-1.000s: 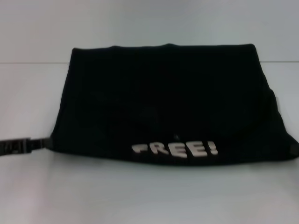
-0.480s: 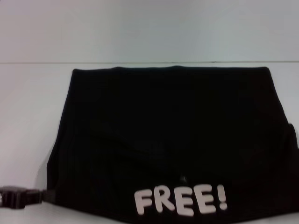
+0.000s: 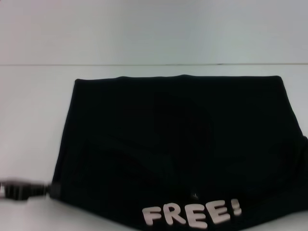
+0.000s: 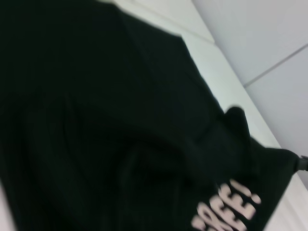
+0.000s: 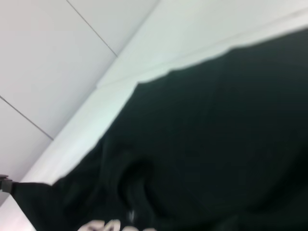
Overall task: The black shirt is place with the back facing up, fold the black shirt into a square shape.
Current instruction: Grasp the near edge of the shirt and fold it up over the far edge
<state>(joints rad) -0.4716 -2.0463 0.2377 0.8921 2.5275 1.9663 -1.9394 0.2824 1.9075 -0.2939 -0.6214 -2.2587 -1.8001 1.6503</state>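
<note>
The black shirt (image 3: 168, 144) fills the middle of the head view, with its near edge raised and stretched between its two corners. The cream "FREE!" lettering (image 3: 192, 215) faces me on that edge. My left gripper (image 3: 21, 190) is at the shirt's near left corner and is shut on it; the cloth pulls to a point there. It also shows in the right wrist view (image 5: 5, 184). My right gripper is out of the head view. A bit of it shows in the left wrist view (image 4: 302, 163), where the shirt's (image 4: 120, 120) other corner is drawn taut to it.
The shirt's far fold lies on a white table (image 3: 29, 110). The table's back edge meets a pale wall (image 3: 154, 29). White table surface shows to the left of the shirt and behind it.
The lettered edge has come nearer to me and lower in the head view. The shirt's far edge has slid toward me. My left gripper has moved nearer with the corner.
</note>
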